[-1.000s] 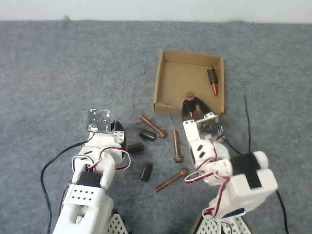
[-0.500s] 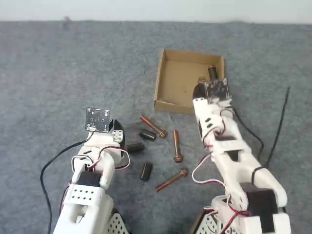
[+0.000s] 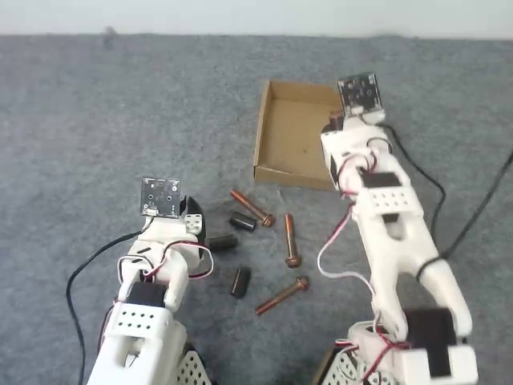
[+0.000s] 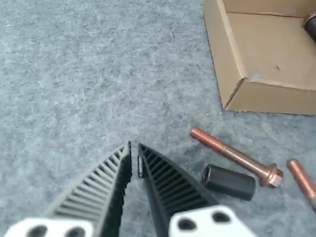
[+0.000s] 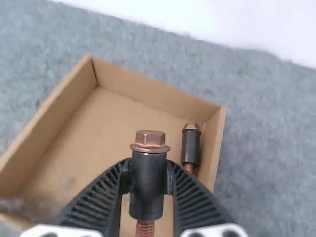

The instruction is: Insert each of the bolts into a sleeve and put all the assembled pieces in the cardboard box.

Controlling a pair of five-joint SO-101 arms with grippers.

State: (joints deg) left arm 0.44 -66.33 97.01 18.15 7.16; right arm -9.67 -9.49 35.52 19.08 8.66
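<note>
right pincer [image 5: 148,170]: clamped on sleeved bolt [image 5: 147,148] above box [image 5: 148,89] | left pincer [image 4: 134,150]: nearly closed, empty, near loose bolt [image 4: 232,155] | advice: lower clear of boxed piece [image 5: 190,145], then release

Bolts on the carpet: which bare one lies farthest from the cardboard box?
The bolt lowest in the high view, lying aslant. The other two bare bolts lie between it and the cardboard box.
</note>
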